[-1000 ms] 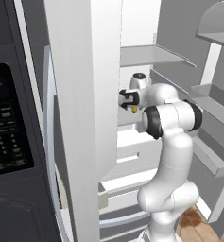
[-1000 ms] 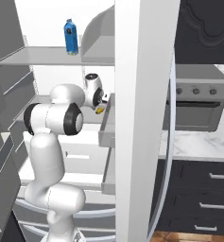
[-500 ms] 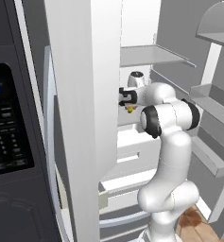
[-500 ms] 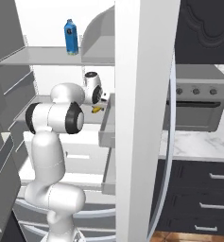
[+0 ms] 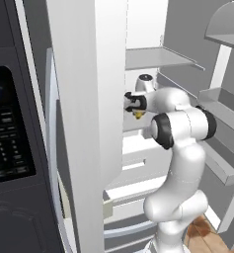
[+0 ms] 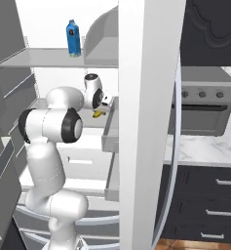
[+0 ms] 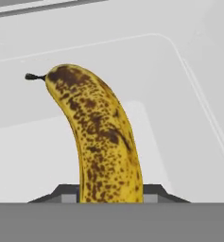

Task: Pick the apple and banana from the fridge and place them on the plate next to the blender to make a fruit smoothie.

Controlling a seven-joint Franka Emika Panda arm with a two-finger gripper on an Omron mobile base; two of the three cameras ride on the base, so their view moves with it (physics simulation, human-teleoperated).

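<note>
My gripper (image 7: 111,196) is clamped on the curved yellow banana with heavy brown speckles (image 7: 101,142), one dark fingertip (image 7: 66,193) on each side of its lower end. In the hand view the fruit rises from the 6 o'clock edge and arcs up toward 11 o'clock, its dark stem tip pointing to 9 o'clock, with the pale white inner surface of the tall grey-doored fridge (image 5: 79,99) behind it.

From the left base view, my gripper (image 5: 136,109) reaches in toward 9 o'clock of my elbow, a bit of yellow showing just beneath it at the edge of the white fridge wall. From the right base view, the banana (image 6: 98,114) sits just at 5 o'clock of my wrist, above a grey shelf (image 6: 95,122). Up at 11 o'clock, a blue bottle (image 6: 73,38) stands upright on the upper grey shelf (image 6: 48,56). A dark oven with knobs (image 6: 204,107) sits at 3 o'clock.
</note>
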